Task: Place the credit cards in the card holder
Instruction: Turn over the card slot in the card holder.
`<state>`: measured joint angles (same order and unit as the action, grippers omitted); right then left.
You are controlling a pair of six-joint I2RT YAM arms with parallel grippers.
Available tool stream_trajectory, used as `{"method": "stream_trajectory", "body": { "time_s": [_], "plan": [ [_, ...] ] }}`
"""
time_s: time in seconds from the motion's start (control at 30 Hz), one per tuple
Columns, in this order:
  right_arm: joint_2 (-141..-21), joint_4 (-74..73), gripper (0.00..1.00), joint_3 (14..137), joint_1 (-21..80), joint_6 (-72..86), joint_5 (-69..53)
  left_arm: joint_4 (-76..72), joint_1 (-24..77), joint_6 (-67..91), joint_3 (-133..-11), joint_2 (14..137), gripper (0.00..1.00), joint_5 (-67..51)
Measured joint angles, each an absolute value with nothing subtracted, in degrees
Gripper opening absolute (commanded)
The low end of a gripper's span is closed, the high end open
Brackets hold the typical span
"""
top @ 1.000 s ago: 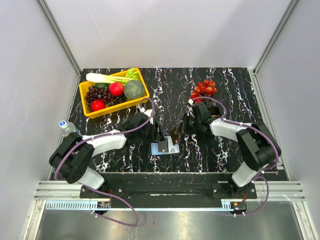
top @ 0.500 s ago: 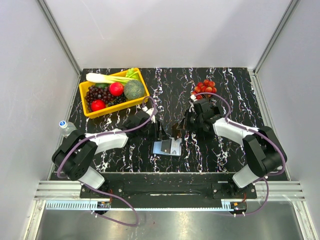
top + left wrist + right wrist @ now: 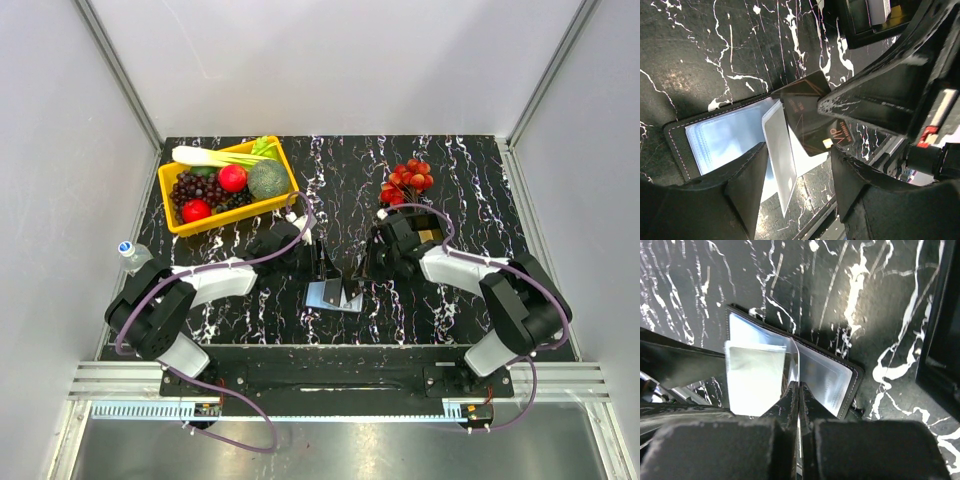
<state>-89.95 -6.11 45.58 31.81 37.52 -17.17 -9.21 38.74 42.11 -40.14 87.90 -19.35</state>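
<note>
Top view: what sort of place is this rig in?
Probably a lab test cell for robot trials: plain grey walls with aluminium framing, a marbled black table, and a yellow tray of prop-like fruit.

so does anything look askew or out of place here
One clear plastic sleeve in the open black folding wallet sticks up instead of lying flat, beside the dark card pinched in the right gripper. A small plastic bottle also stands at the left edge of the black marbled table.

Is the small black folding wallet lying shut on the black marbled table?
No, the black folding wallet lies spread open, with its pale blue-grey inner sleeves facing up.
</note>
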Motion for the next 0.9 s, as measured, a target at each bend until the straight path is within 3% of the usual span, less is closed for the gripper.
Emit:
{"method": "stream_trajectory", "body": {
  "time_s": [0.33, 0.9],
  "plan": [
    [-87.5, 0.36, 0.0, 40.84, 38.0, 46.59, -10.33, -9.28, 38.87, 42.33, -40.14, 87.9, 0.56, -19.68],
    [-89.1, -0.27, 0.0, 42.76, 39.44, 46.15, -6.24, -13.52, 40.62, 44.69, -40.12, 88.53, 0.56, -22.39]
  ]
}}
